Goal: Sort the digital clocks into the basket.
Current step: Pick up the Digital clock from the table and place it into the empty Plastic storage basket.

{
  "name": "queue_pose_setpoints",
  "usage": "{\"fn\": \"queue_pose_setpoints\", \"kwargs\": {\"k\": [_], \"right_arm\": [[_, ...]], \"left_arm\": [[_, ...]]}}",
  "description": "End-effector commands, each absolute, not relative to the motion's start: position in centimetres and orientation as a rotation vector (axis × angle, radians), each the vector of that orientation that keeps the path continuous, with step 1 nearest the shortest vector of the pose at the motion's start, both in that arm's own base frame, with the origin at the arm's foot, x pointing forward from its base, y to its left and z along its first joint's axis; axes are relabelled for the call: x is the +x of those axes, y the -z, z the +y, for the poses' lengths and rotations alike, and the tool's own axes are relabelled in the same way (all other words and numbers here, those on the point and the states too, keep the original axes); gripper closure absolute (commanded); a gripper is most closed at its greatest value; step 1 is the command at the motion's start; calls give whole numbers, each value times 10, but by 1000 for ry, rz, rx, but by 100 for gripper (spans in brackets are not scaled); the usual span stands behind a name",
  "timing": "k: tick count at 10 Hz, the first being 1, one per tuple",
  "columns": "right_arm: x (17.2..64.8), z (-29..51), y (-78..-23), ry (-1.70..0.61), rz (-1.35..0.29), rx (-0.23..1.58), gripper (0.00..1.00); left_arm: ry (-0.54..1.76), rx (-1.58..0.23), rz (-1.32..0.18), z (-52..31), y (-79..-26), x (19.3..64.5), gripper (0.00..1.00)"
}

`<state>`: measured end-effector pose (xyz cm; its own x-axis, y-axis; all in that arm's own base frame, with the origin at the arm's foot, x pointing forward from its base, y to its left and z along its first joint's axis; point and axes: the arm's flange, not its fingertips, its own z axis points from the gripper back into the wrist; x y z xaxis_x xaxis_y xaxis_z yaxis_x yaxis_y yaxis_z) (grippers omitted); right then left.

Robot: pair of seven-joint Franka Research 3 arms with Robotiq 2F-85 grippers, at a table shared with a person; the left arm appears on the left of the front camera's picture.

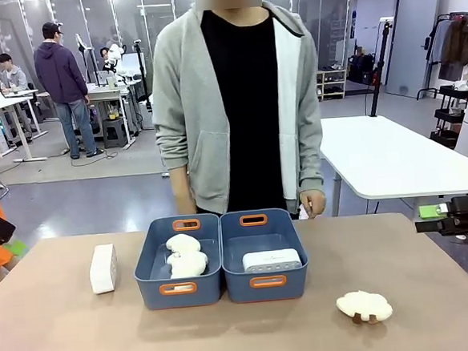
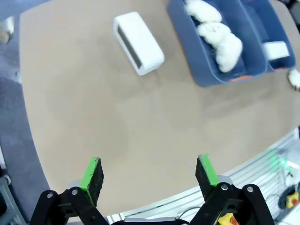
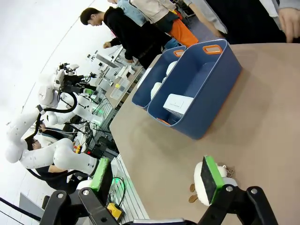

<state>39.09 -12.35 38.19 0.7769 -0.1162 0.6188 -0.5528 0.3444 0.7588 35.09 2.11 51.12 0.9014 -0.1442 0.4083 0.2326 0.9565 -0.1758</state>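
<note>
Slate-blue, two baskets sit side by side on the bench (image 1: 229,336). The right basket (image 1: 238,292) holds one white digital clock (image 1: 272,260). The left basket (image 1: 204,295) holds two cloud plush pieces (image 1: 186,256). The second digital clock (image 1: 103,268) stands on the bench just left of it. The left gripper (image 2: 150,173) and right gripper (image 3: 157,177) both gape empty, the latter beside a third cloud plush (image 1: 364,305).

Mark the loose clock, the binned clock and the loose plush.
loose clock (image 1: 103,268): front view, middle of its front face.
binned clock (image 1: 271,260): front view, its top face.
loose plush (image 1: 364,305): front view, its middle.
</note>
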Motion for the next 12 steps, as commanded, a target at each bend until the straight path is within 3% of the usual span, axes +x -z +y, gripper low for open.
{"fn": "queue_pose_setpoints", "kwargs": {"k": [1, 4, 6, 10, 12], "right_arm": [[391, -125, -385, -305, -631, 1201, 3], [391, -125, -385, -305, -631, 1201, 3], [391, -125, -385, -305, -631, 1201, 3], [391, -125, -385, -305, -631, 1201, 3], [391, -125, -385, -305, -631, 1201, 3]], "left_arm": [[-25, -137, -280, 0, -495, 396, 0], [-158, -189, -183, -29, -478, 463, 0], [-250, -95, -167, -52, -460, 487, 0], [-308, -135, -197, -97, -420, 548, 0], [-353, -50, -191, -104, -396, 575, 0]]}}
